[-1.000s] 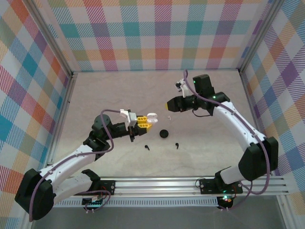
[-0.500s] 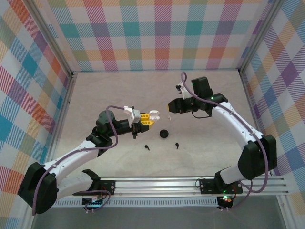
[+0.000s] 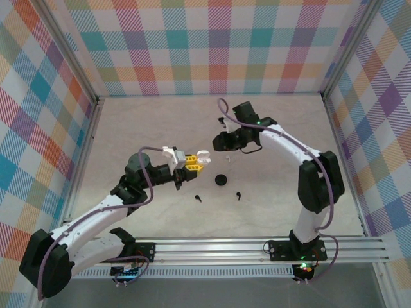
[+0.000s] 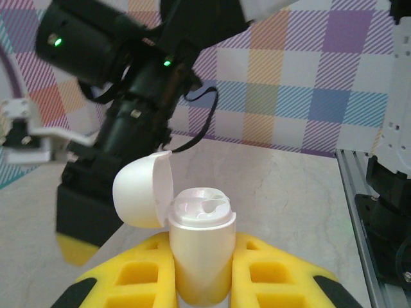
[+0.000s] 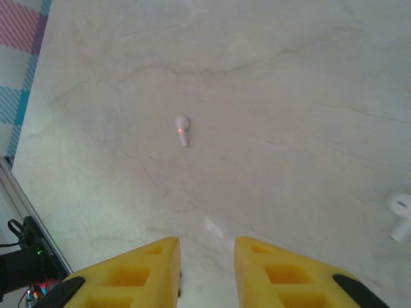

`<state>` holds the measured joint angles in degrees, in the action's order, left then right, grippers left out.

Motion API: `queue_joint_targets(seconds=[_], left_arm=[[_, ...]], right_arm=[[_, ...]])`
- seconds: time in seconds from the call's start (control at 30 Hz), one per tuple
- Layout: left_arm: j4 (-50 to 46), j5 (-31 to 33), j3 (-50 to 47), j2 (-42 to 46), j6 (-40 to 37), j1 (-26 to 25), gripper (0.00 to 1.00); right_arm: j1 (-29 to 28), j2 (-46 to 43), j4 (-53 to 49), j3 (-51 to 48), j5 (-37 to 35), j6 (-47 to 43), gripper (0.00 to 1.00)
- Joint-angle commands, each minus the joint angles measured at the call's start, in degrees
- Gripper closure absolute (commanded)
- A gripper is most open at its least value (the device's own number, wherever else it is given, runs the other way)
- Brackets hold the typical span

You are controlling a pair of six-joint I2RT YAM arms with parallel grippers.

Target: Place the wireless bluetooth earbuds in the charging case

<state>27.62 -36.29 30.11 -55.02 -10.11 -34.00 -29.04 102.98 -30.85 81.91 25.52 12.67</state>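
Left tool [image 3: 194,165] clamped on white case [image 4: 200,250]. Case upright, lid [image 4: 142,190] flipped open toward left of frame, earbud sockets showing on top.

Right tool [image 5: 207,269] over tabletop [image 5: 308,77], fingers slightly apart, nothing between them.

White earbud [image 5: 182,130] lies on tabletop, centre-left of right wrist view. Second white earbud [image 5: 399,215] at right edge.

Top view: both tools near frame centre, tips close but apart. Black case [image 3: 221,179] just below them. Black earbud [image 3: 198,198] lower left of it, other black earbud [image 3: 238,194] lower right.
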Motion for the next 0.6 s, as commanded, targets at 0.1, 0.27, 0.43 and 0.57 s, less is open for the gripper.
queue_joint_targets(seconds=[0.1,0.27,0.43,0.57], left_arm=[[-6.2,0.0,-0.1,5.6,-3.6,-0.5,1.00],[-9.3,-0.6,0.0,8.9,-4.4,-0.5,1.00],[-13.6,-0.5,-0.3,13.1,-4.9,-0.5,1.00],[-17.6,0.8,-0.7,16.9,-5.8,-0.5,1.00]], right_arm=[[-3.7,8.2,3.5,7.3,3.8,-0.7,0.73],[-7.4,15.2,1.5,13.9,3.0,-2.2,0.73],[-9.9,20.9,0.4,19.5,2.9,-2.5,0.73],[-12.0,24.8,-1.7,24.2,1.2,-4.3,0.73]])
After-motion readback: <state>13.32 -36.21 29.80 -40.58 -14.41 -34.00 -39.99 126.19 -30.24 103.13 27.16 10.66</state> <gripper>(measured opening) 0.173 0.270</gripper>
